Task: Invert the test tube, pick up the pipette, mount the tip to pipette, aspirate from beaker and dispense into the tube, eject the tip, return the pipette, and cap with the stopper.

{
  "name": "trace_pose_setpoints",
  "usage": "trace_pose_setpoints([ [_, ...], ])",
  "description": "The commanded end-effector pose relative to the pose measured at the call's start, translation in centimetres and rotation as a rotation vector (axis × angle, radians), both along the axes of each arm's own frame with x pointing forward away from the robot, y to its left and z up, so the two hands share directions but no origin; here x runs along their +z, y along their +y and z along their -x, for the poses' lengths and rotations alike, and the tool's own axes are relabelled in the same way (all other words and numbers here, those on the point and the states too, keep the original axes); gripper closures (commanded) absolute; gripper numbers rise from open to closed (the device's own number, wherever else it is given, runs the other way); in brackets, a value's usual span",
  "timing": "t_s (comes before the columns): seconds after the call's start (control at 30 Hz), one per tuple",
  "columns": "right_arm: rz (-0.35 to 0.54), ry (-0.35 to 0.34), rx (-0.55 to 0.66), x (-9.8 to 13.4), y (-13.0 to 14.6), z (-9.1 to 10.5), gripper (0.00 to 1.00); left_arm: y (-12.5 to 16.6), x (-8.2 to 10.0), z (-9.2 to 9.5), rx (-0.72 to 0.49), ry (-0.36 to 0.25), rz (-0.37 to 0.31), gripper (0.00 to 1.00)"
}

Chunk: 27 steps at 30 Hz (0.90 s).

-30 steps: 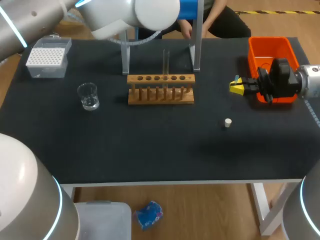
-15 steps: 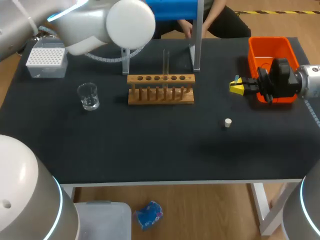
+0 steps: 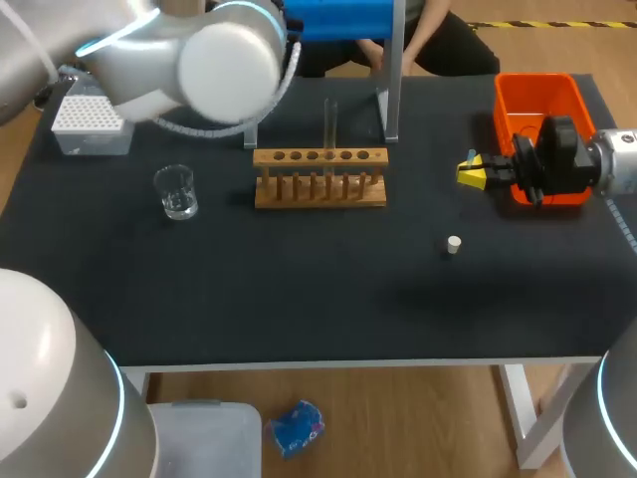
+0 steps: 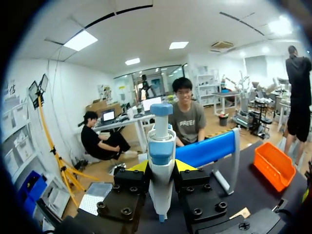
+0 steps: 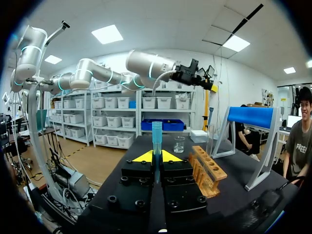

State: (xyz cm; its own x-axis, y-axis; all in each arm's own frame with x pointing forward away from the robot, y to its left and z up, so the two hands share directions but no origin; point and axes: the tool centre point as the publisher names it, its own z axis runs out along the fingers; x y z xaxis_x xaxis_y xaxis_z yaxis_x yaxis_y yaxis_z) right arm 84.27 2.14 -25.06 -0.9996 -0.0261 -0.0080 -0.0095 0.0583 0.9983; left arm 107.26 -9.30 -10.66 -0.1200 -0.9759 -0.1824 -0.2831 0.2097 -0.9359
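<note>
On black table point(image 3: 299, 299) | rack point(image 3: 319, 177) centre | beaker point(image 3: 176, 191) left | stopper point(image 3: 454, 245) right

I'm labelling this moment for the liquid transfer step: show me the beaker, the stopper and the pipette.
beaker point(image 3: 176, 192): head view, on its clear glass wall.
stopper point(image 3: 453, 245): head view, on its pale top.
pipette point(image 4: 160, 185): left wrist view, on its white body below the blue collar.

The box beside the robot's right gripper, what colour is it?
The box is bright orange. It shows best in the head view.
</note>
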Motion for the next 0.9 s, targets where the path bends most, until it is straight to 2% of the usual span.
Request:
trace_pose_setpoints([
  [0.03, 0.003, -0.001, -0.002, 0.1, 0.0, 0.1, 1.0, 3.6, 0.6, 3.7, -0.163, -0.016, 0.038, 1.0],
  [0.2, 0.003, -0.001, -0.002, 0.1, 0.0, 0.1, 1.0, 3.6, 1.2, 6.4, -0.389, -0.005, 0.095, 1.0],
  [0.23, 0.003, -0.001, -0.002, 0.1, 0.0, 0.1, 1.0, 3.6, 1.2, 6.8, -0.379, 0.008, 0.073, 1.0],
  [0.77, 0.003, -0.001, -0.002, 0.1, 0.0, 0.1, 1.0, 3.6, 1.2, 6.8, -0.379, 0.008, 0.073, 1.0],
  [0.83, 0.003, -0.001, -0.002, 0.1, 0.0, 0.1, 1.0, 3.1, 1.3, 7.0, -0.461, 0.004, 0.051, 1.0],
  [0.9, 0.003, -0.001, -0.002, 0.1, 0.0, 0.1, 1.0, 2.7, 1.3, 7.9, -0.513, 0.01, 0.033, 1.0],
])
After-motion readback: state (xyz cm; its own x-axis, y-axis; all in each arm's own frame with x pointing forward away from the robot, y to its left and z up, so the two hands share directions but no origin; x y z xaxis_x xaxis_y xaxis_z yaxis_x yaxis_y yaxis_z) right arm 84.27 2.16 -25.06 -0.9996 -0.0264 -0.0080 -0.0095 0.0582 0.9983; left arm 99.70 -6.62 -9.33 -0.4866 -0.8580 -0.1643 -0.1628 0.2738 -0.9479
